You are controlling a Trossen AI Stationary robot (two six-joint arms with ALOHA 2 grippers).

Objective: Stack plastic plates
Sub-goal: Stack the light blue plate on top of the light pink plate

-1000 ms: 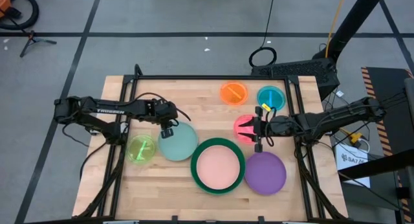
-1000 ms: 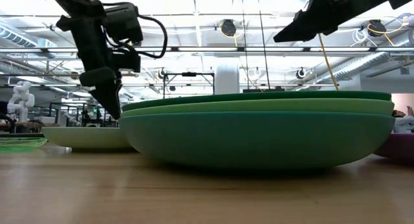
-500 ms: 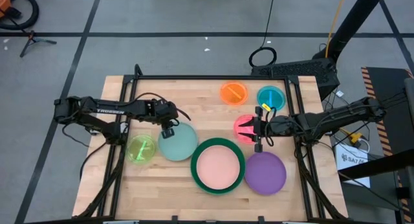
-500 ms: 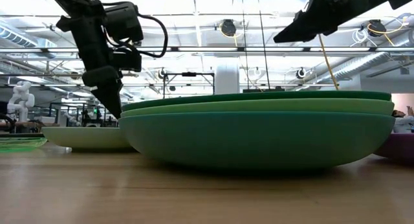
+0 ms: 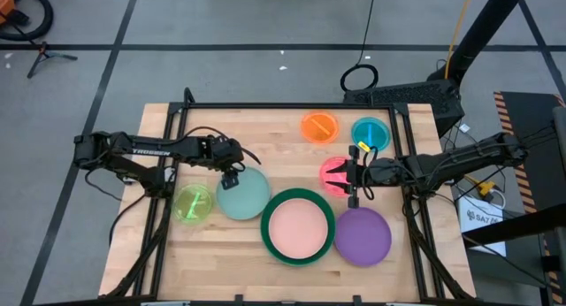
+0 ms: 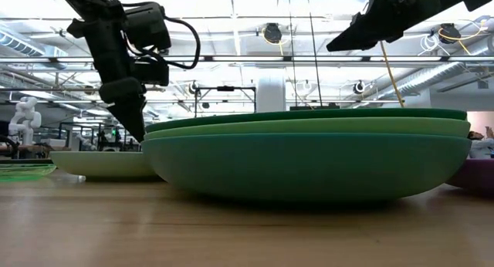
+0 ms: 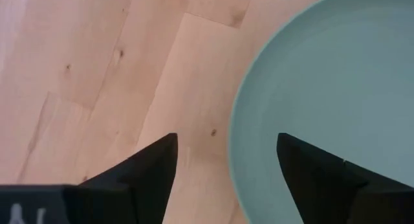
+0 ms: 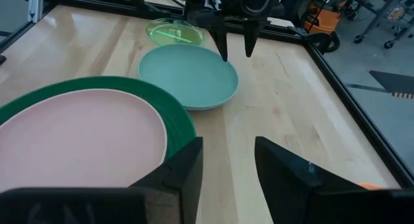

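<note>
Sitting at the table's (image 5: 199, 129) front centre is the largest thing, the pink plate (image 5: 298, 227) nested in the dark green plate (image 5: 298, 195), with the purple plate (image 5: 363, 236) to its right. The mint plate (image 5: 242, 194) is lying left of that stack, and the left gripper (image 5: 231, 179) is straddling its far rim, fingers spread, one inside and one outside, holding nothing. The right gripper (image 5: 353, 173), part open and empty, is hovering over the magenta plate (image 5: 332, 172). Both wrist views are showing the rim between the fingers (image 7: 152, 169).
</note>
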